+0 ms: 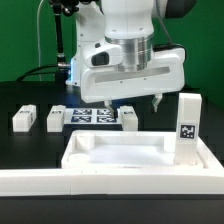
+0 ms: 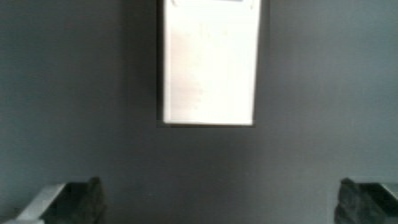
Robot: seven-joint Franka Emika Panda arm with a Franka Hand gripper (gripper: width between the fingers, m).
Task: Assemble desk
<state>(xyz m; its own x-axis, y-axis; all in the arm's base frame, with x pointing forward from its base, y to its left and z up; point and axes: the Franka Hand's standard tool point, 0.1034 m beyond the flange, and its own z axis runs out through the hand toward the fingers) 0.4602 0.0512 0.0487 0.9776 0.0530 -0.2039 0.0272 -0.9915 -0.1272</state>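
The desk top (image 1: 120, 152), a wide white tray with a raised rim, lies on the black table in front of the arm. One white leg (image 1: 188, 126) with a black-and-white tag stands upright at the desk top's corner on the exterior view's right. Three more legs lie loose behind it: two (image 1: 23, 118) (image 1: 55, 118) on the exterior view's left and one (image 1: 130, 117) under the gripper. My gripper (image 1: 135, 103) hangs open just above that leg, touching nothing. In the wrist view a white oblong leg (image 2: 210, 60) lies ahead of the open gripper (image 2: 217, 203), with only dark table between the fingertips (image 2: 71, 200).
The marker board (image 1: 92, 115) lies flat behind the desk top, between the loose legs. A long white L-shaped rail (image 1: 100, 183) runs along the table's front edge, right against the desk top. A green wall closes off the back.
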